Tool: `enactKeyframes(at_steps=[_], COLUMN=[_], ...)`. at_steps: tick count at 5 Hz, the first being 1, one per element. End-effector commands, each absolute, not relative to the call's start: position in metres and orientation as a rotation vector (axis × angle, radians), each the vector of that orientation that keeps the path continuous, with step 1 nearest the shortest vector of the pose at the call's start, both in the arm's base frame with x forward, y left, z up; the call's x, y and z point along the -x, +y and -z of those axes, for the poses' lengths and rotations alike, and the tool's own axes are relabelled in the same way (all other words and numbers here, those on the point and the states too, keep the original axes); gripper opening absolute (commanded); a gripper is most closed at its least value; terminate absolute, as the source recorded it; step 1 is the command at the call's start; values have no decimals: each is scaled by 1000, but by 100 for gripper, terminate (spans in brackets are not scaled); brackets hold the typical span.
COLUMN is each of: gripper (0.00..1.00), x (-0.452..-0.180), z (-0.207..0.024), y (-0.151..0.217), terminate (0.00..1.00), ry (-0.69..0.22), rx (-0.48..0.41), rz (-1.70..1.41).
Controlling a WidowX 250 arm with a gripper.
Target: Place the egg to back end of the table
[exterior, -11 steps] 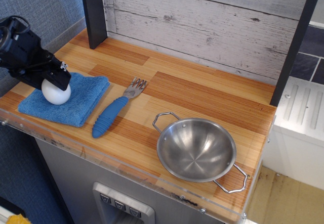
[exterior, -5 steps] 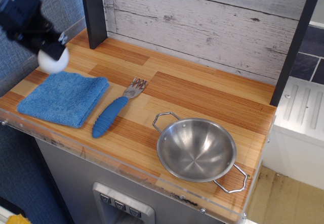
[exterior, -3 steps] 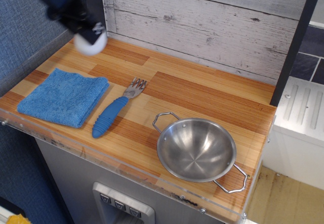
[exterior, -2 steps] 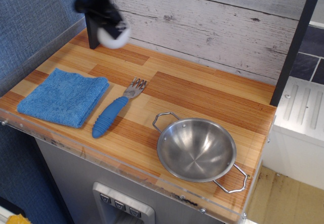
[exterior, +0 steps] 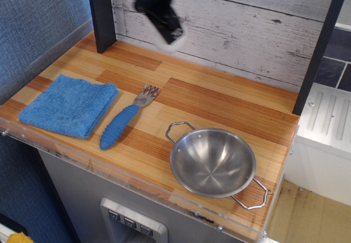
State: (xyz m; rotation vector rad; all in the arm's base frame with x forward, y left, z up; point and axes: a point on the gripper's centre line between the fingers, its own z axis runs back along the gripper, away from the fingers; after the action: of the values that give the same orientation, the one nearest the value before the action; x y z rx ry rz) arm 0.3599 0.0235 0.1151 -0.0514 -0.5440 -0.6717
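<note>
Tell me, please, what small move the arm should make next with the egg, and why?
Probably lower straight down: the gripper carries the egg in the air near the plank wall, above the back strip of the table, which looks bare beneath it.

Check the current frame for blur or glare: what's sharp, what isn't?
Single overhead view: the gripper and the egg under it are motion-smeared against the plank wall, so the egg reads as a pale blur. The static things are crisp: towel, fork, table. The steel bowl shows soft reflections, no blown-out glare.
</note>
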Motion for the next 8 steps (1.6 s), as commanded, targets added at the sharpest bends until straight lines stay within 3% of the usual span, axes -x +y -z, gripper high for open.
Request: enactKeyframes(at_steps=[1, 4, 7, 8], gripper=[0, 0, 0, 100], x=[-379, -382, -380, -380], z=[-105, -72, -43, -42], y=[-7, 15, 14, 16], terminate=[0, 0, 0, 0], ry=[-483, -427, -378, -327], rx=[-31, -83, -35, -81], rz=[963, 1052, 1046, 987])
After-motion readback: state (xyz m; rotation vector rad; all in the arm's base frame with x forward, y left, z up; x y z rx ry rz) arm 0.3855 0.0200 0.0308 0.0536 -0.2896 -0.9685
